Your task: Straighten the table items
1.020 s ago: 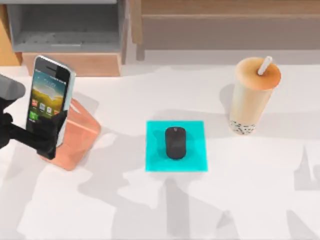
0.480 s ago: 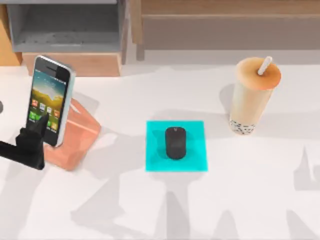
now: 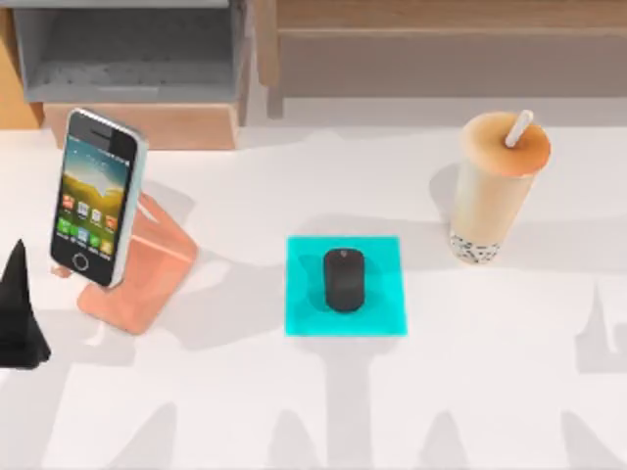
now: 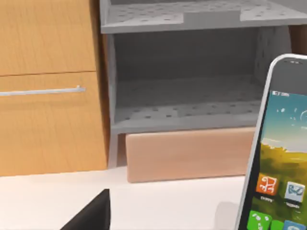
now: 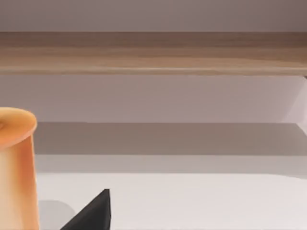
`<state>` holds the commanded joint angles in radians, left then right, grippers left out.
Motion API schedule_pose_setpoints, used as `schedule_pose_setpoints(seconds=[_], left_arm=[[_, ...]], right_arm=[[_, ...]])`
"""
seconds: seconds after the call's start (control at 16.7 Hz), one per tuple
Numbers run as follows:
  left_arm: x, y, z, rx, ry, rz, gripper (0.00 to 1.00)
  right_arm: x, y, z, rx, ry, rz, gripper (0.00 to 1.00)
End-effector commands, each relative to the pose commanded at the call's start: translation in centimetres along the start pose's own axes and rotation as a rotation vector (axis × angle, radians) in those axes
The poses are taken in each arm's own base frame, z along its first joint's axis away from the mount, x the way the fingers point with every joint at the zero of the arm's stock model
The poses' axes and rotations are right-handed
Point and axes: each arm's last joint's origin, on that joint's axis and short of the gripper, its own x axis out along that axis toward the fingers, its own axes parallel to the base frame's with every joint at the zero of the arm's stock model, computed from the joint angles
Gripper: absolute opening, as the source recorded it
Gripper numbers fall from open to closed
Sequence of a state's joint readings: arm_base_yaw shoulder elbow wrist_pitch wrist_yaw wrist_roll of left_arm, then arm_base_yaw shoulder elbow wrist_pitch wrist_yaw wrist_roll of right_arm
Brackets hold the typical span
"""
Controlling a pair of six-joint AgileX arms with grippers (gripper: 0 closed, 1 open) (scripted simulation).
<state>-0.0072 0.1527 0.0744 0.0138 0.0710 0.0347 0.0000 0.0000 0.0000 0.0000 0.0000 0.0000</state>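
Black left claw drawn back off phone, grip state untellable; phone propped on pink stand; placement apparently done.

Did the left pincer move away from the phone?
Yes. The left pincer has pulled back toward the table's left edge and now sits clear of the phone, which leans on the pink stand.

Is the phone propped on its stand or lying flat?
Propped: the phone leans upright against the pink stand, screen lit.
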Motion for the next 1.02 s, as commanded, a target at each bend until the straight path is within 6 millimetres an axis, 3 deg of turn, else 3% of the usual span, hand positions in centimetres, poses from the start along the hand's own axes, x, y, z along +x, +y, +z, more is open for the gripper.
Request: schedule_pose_setpoints(seconds=[0.3,0.72,1.02], left_arm=[[-0.6,0.2,-1.5,-0.031,-0.063,0.079,1.0],[-0.6,0.2,-1.5,-0.031,-0.063,0.079,1.0],[-0.6,0.2,-1.5,-0.031,-0.063,0.079,1.0]], right_arm=[[0.0,0.0,0.0,0.0,0.0,0.0,1.0],[0.2,0.1,0.1,0.0,0.003,0.009,1.0],[1.6,1.3,0.5,-0.008,0.045,0.056,1.0]])
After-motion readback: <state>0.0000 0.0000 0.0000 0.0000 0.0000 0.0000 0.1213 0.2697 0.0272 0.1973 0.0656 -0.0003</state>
